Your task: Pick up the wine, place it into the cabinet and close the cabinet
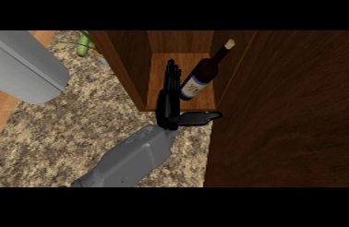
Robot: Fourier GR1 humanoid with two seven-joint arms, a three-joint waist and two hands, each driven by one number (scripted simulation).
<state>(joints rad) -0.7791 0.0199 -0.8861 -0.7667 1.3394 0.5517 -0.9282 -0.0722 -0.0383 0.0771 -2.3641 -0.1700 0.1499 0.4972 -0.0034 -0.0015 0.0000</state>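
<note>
Although only the head view is given, it shows the main things plainly. One grey forearm comes up from the lower edge of the view and ends in a black robot hand (pixel 169 101), which reaches over the front edge of the cabinet (pixel 129 69) floor. I take it for the left robot hand, though the picture alone does not settle that; the right one is out of view. Its fingers (pixel 171 76) are straight and point into the cabinet, the thumb (pixel 201 118) sticks out sideways along the front edge, and nothing is held: it is released.

The wine (pixel 201 78) is already inside the cabinet, on its wooden floor, just beside the fingers and near the right wall. It looks tilted, neck toward the back right corner, perhaps leaning on that wall; whether the fingers touch it I cannot tell. Though its base is near the front edge, it clears the door's swing.

A broad dark wooden panel at the right, likely the open door (pixel 286 110), stands forward over the speckled table (pixel 61 129). Placing seems done; withdrawing and closing remain.
</note>
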